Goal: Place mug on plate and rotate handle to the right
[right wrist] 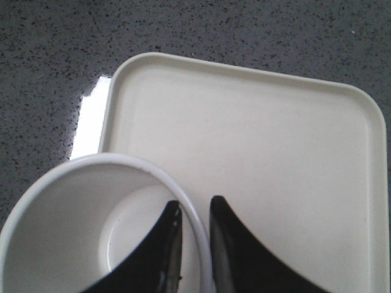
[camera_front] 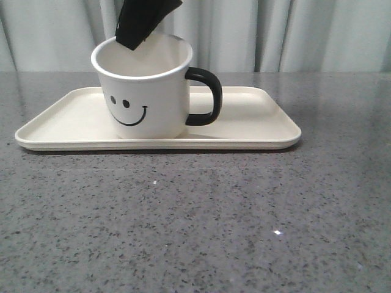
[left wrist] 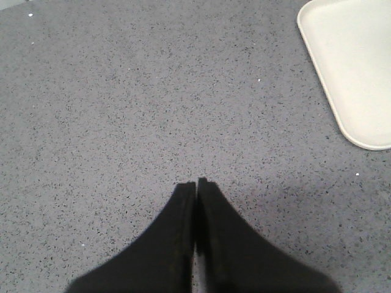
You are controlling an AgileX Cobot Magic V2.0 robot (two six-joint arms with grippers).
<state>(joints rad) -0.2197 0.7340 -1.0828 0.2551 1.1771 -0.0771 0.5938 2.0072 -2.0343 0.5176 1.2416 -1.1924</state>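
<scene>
Clearly, in the right wrist view, the right gripper (right wrist: 194, 210) is seen closed over the mug's (right wrist: 67, 207) rim, one black finger (right wrist: 160, 250) inside the cup and the other outside it, the white wall pinched between them. In the front view the same gripper (camera_front: 135, 38) enters from the top centre of the frame and dips over the far rim of the mug (camera_front: 149, 91), which is seen at centre left, tilted toward the camera on the plate (camera_front: 256, 122). The black smiley face is turned toward the camera, and the handle (camera_front: 206, 96) is shown pointing toward the right of the frame. The plate is laid flat on the speckled grey table (camera_front: 201, 220), across the middle of the picture.

Elsewhere, the left gripper (left wrist: 197, 183) is seen at lower centre of the left wrist view, its fingers pressed together with nothing between them, above bare table (left wrist: 134, 110). A corner of the plate (left wrist: 354, 73) is visible at the upper right of that frame.
</scene>
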